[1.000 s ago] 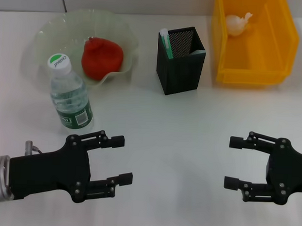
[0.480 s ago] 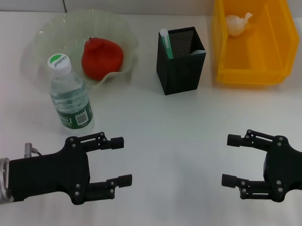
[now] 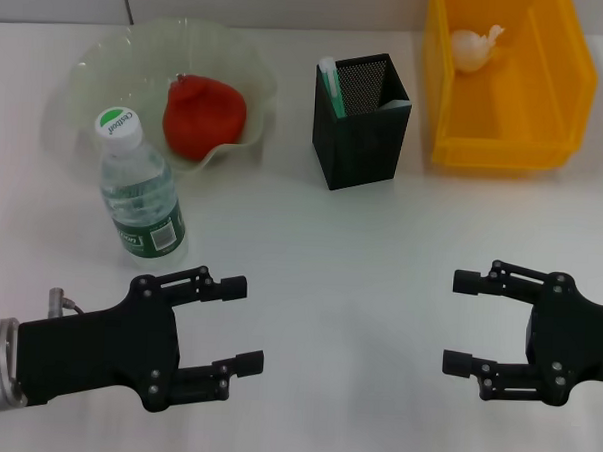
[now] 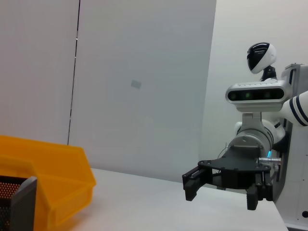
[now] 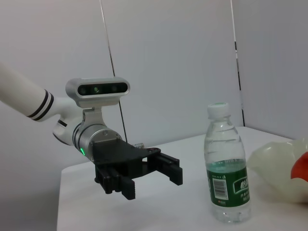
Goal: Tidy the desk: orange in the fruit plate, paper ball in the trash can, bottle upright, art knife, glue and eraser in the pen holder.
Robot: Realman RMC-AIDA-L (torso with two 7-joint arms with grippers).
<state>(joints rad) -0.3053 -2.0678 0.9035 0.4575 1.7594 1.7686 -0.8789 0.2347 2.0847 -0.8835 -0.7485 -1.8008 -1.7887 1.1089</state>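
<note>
Head view: left gripper (image 3: 239, 321) and right gripper (image 3: 461, 322), fingers wide, empty.

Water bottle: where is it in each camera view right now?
Head view: water bottle upright, left of centre, in front of the fruit plate.
Left wrist view: not in it.
Right wrist view: bottle standing at right.
Shared landmark: left pincer close beside it.

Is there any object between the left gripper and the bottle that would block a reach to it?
Nothing visible does. The left gripper is open, near the table's front edge, and only bare table lies between it and the upright bottle just beyond it.
</note>
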